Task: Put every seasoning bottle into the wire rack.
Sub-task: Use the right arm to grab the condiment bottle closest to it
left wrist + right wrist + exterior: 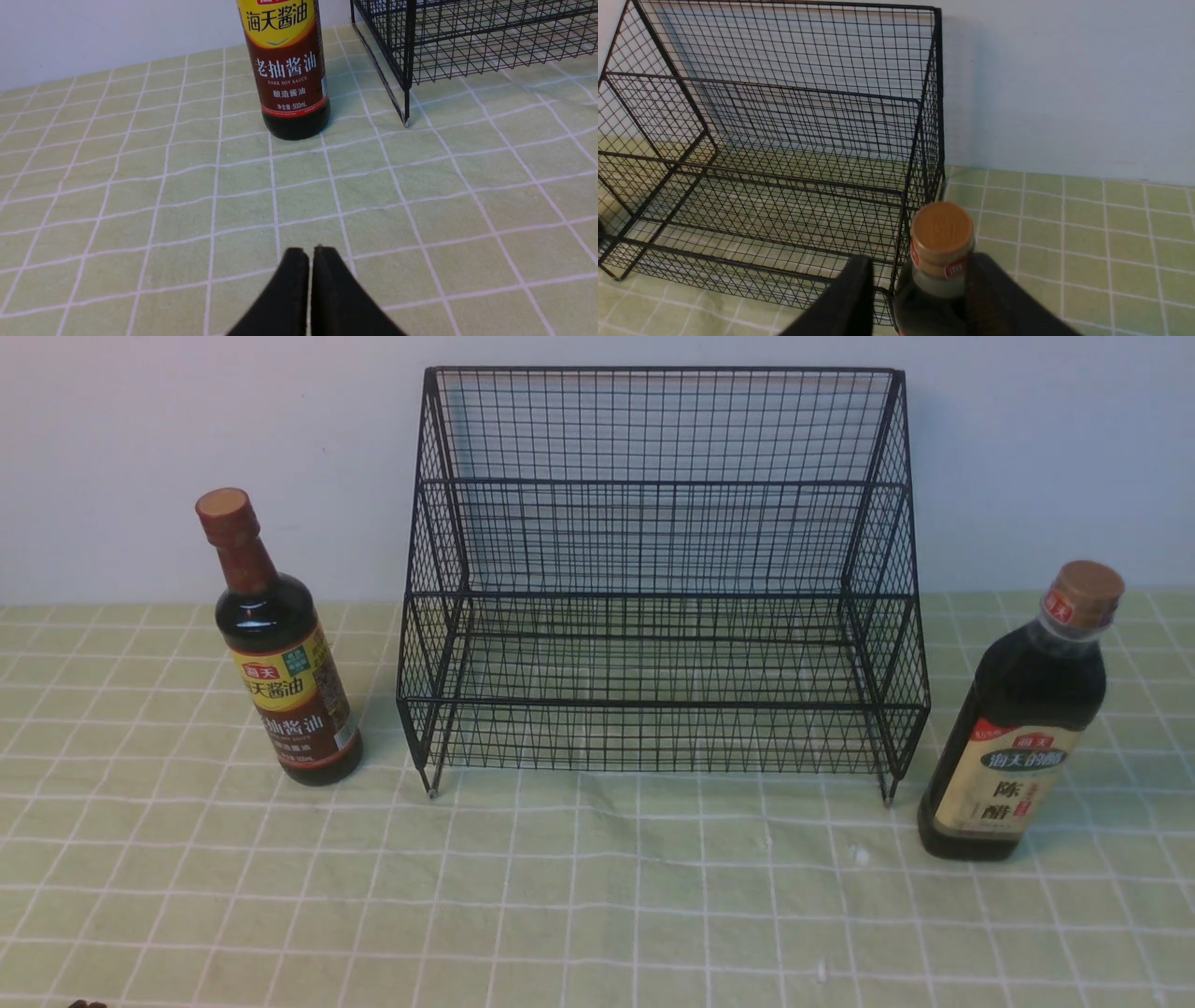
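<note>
Spread apart at the right gripper (923, 268), holding nothing; pinched tight together at the left gripper (309, 253). Standing just outside the wire rack (658, 569): tan-cap bottle (1018, 728) right, red-cap bottle (285, 653) left. Probably heavy and slippery (full of dark sauce), so grab round the narrow neck.

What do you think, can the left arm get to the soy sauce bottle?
Probably yes: only bare tablecloth lies between the shut left tool and the soy sauce bottle; the wire rack stands aside.
</note>
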You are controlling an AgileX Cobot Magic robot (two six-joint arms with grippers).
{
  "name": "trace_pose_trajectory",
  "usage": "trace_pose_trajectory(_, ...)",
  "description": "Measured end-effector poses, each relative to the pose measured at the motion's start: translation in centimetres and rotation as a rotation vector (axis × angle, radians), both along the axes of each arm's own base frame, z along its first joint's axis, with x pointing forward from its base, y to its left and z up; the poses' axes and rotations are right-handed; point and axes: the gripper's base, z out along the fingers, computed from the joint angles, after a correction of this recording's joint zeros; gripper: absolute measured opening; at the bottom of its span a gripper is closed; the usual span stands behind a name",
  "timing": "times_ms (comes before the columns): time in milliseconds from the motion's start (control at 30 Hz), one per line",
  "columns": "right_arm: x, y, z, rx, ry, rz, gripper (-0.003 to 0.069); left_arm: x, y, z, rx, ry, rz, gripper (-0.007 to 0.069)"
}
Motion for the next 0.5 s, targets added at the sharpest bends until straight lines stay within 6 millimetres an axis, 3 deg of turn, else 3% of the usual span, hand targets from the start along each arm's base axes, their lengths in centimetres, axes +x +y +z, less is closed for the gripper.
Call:
trace_pose_trajectory(67, 2.2, 0.2, -0.1, 0.0, 0.024, 0.026, 0.0399, 0.0, 0.0, 0.0, 0.0, 0.0, 0.0, -0.0006)
trace_pose_trajectory(100, 2.3, 0.2, -0.1, -0.004, 0.027, 0.03, 0.0418, 0.0, 0.0, 0.0, 0.0, 0.0, 0.0, -0.0006)
trace_pose_trajectory(233, 6.3, 0.4, -1.7, 0.0, 0.094, 0.045, 0.0588, 0.0, 0.0, 0.0, 0.0, 0.0, 0.0, -0.0006)
trace_pose_trajectory(367, 8.7, 0.4, -3.7, -0.007, 0.161, 0.046, 0.0636, 0.0, 0.0, 0.0, 0.0, 0.0, 0.0, -0.0006)
trace_pose_trajectory(500, 10.0, 0.8, -5.5, -0.01, 0.231, 0.065, 0.0636, 0.0, 0.0, 0.0, 0.0, 0.0, 0.0, -0.0006)
